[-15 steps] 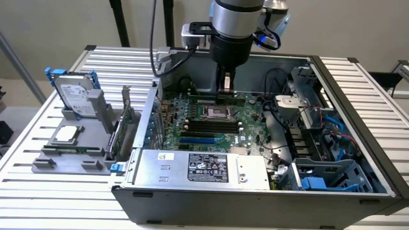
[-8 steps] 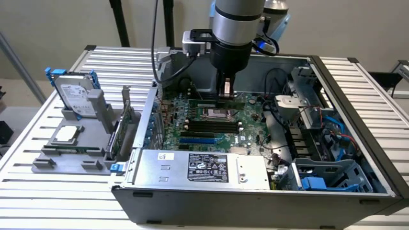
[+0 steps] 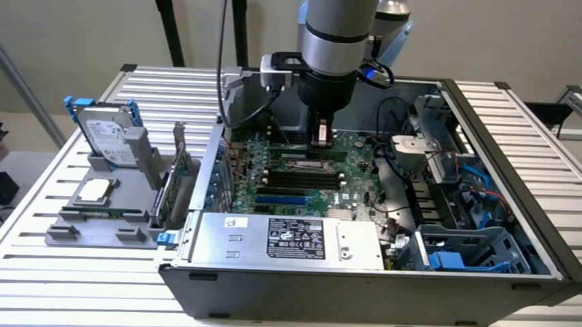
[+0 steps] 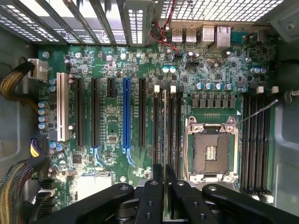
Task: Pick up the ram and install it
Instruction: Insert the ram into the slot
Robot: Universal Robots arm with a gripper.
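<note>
My gripper (image 3: 321, 139) hangs inside the open computer case (image 3: 364, 286), low over the green motherboard (image 3: 272, 194). In the wrist view its black fingers (image 4: 152, 196) are shut on the ram (image 4: 164, 126), which appears edge-on as a thin pale strip running out from between them. The stick lies along the bank of black memory slots (image 4: 156, 121) beside the empty processor socket (image 4: 210, 149), in line with one of them. How far it stands above the slot cannot be told.
A second bank of memory slots (image 4: 256, 140) flanks the socket's other side. Cables (image 4: 14, 88) crowd the board's edge. Outside the case, a grey fixture (image 3: 100, 225) holds a hard drive (image 3: 105, 136), a processor chip (image 3: 95, 192) and an expansion card (image 3: 177, 184). A power supply (image 3: 291, 235) fills the case front.
</note>
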